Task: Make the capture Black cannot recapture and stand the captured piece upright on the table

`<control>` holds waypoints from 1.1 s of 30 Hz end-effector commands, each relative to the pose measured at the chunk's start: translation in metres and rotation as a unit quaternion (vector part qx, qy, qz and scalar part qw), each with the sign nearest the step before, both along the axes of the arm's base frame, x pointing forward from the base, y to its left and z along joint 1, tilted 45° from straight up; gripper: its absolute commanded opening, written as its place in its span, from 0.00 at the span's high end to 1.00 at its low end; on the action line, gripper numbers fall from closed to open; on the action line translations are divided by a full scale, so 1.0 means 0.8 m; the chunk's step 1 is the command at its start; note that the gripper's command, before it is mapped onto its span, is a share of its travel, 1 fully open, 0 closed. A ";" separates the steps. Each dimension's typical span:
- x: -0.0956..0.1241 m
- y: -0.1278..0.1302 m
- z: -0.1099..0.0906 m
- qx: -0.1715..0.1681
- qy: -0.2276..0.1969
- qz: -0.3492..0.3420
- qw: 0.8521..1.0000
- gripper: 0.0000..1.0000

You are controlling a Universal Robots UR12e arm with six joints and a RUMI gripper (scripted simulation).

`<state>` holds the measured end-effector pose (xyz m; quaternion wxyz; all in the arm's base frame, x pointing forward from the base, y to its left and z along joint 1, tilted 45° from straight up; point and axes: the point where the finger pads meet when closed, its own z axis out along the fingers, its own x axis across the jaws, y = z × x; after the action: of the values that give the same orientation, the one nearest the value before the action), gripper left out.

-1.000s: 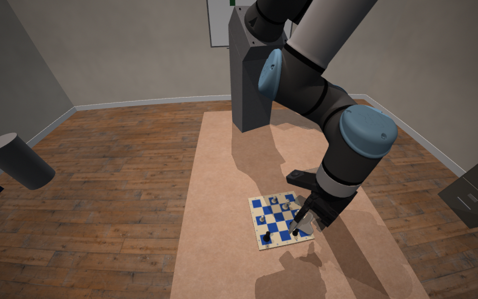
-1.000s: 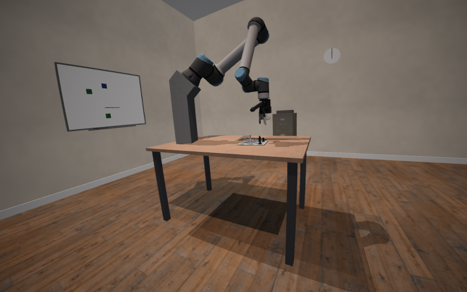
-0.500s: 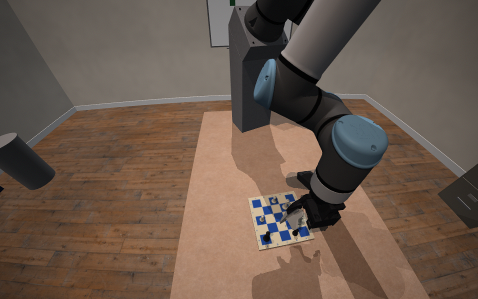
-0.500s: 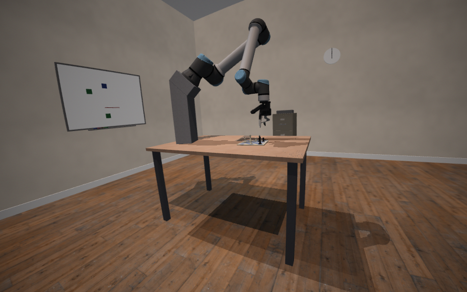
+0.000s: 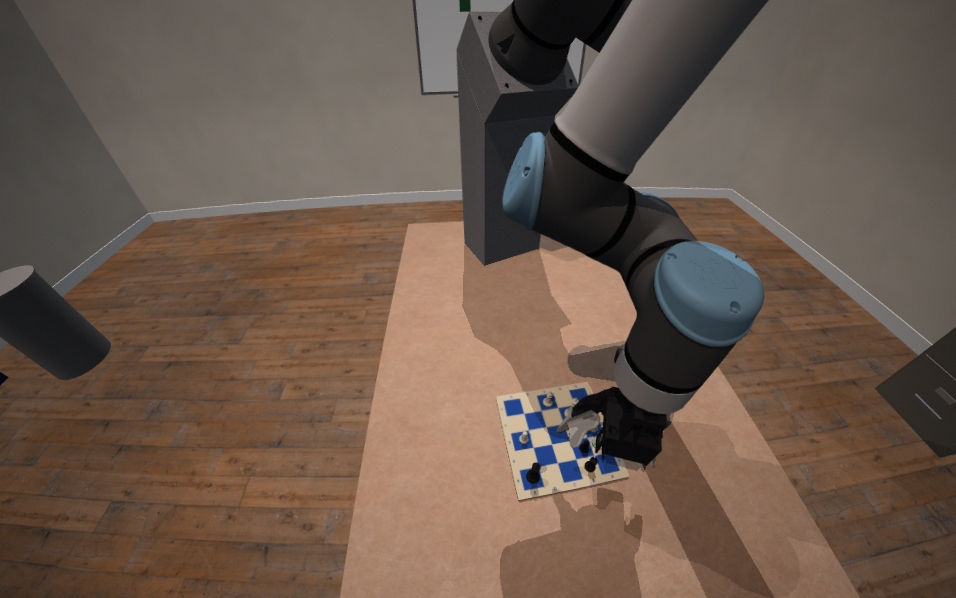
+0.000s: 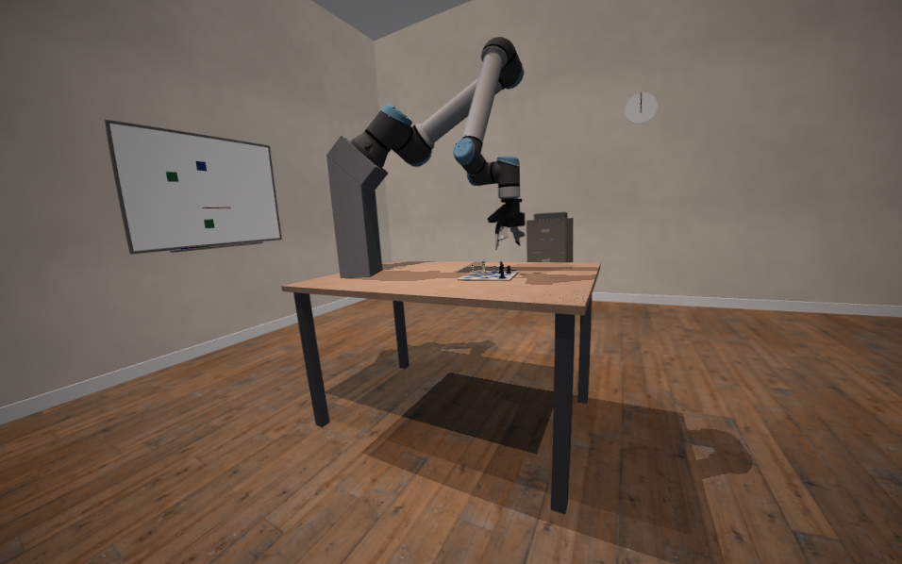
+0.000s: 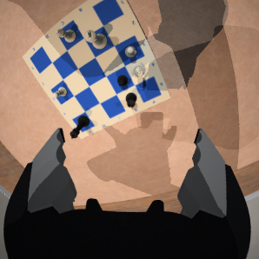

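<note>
Brown wooden floor boards and plain grey walls made up the room, and a light wooden table with dark legs stood in the middle. A small blue and cream chess board lay flat on the table top, near the far end from the tall grey pedestal that carried the grey robot arm with blue joint caps.

The arm rose from the pedestal, bent sharply at a high elbow, and came back down so that its wrist pointed straight at the table. The black two-jaw gripper hung in the air above the board, well apart from every piece.

Its jaws stood as wide as they go, with nothing between them. In the wrist view the two grey fingers sat at the left and right edges, and only bare table showed between them.

All the pieces stood upright, with their long axes pointing up. Four white chess pieces stood along the side of the board nearer the pedestal and down its left part. Three black chess pieces stood toward the other side. One black piece stood alone on a corner square. Another pale piece seemed to stand just beside a black one, but shadow made it hard to see.
</note>
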<state>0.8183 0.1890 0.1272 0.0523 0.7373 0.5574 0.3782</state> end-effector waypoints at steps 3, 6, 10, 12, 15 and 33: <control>0.003 0.001 -0.001 0.027 0.013 -0.035 0.999 0.00; 0.003 0.001 -0.001 0.031 0.015 -0.039 0.999 0.00; 0.003 0.001 -0.001 0.032 0.016 -0.040 0.999 0.00; 0.003 0.001 -0.001 0.032 0.016 -0.040 0.999 0.78; 0.003 0.001 -0.001 0.032 0.016 -0.040 0.999 0.78; 0.003 0.001 -0.001 0.032 0.016 -0.040 0.999 0.78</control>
<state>0.8209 0.1902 0.1255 0.0348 0.7665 0.5157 0.3812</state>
